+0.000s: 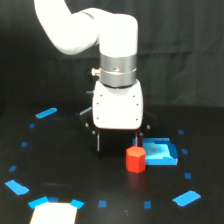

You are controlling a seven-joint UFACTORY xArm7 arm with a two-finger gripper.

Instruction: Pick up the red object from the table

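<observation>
Near the middle of the table (60,165), a little toward its front edge, the red object (135,159) is sitting upright on the black surface. Just beside it, on the exterior view's right, a flat blue square piece (161,152) is lying, and from this angle I cannot tell whether the two are touching. The gripper (120,142) is hanging low behind the block and slightly to the exterior view's left. Its dark fingers are blending into the dark background, so I cannot tell how wide they are standing, and nothing seems to be held between them.

Step in hand, as I am judging it: lining up over the block before closing.
- Gripper is wanting to shift toward the front edge and a touch to the exterior view's right, so the block is sitting squarely between the fingers.
- Fingers are best set across two flat opposite facets, not across corners, or the block is likely to twist out.
- Blue piece is crowding one side; the finger on that side is needing room to come down without nudging it.

Materials and shapes:
- Block: solid, matte red-orange, faceted like a short prism with a flat top, looking rigid.
- Blue piece: thin, with a raised lip on part of its edge.
- Tabletop: matte black, scattered with small blue tape marks, with a pale patch at its front edge.
- Arm housing: smooth white shell over a metal collar.
</observation>
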